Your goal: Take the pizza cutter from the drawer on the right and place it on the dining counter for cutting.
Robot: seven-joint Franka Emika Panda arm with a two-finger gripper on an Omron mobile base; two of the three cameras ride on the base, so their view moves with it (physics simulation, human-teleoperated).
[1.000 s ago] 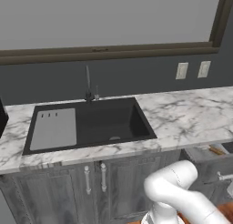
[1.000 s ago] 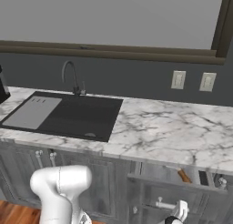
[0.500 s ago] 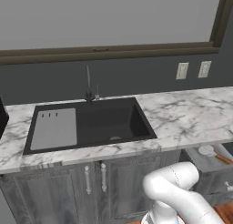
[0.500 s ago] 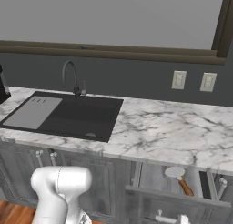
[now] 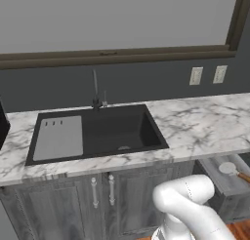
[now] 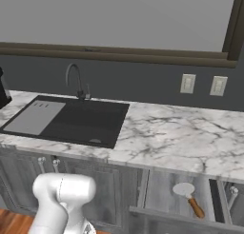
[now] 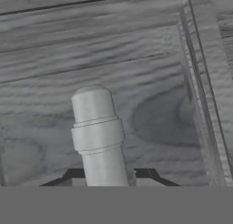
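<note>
Gripper (image 7: 109, 175) clamped on drawer handle (image 7: 98, 132); pizza cutter (image 6: 188, 196) inside open drawer (image 6: 167, 199), apart from gripper.

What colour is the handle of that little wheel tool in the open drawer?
Orange-brown, like wood; the pizza cutter with its handle shows best in the right base view.

Marble countertop (image 6: 181, 142), white with grey veins, spanning the middle of the frame above grey wood-grain cabinets (image 5: 58, 205). Black sink (image 5: 100, 136) set into the left portion, faucet (image 6: 76, 83) at its rear edge. Lower right: drawer (image 6: 162, 195), pulled out, plain grey floor; pizza cutter (image 6: 188, 197) lies flat on it, wheel toward the wall, orange-brown handle toward the front.
</note>
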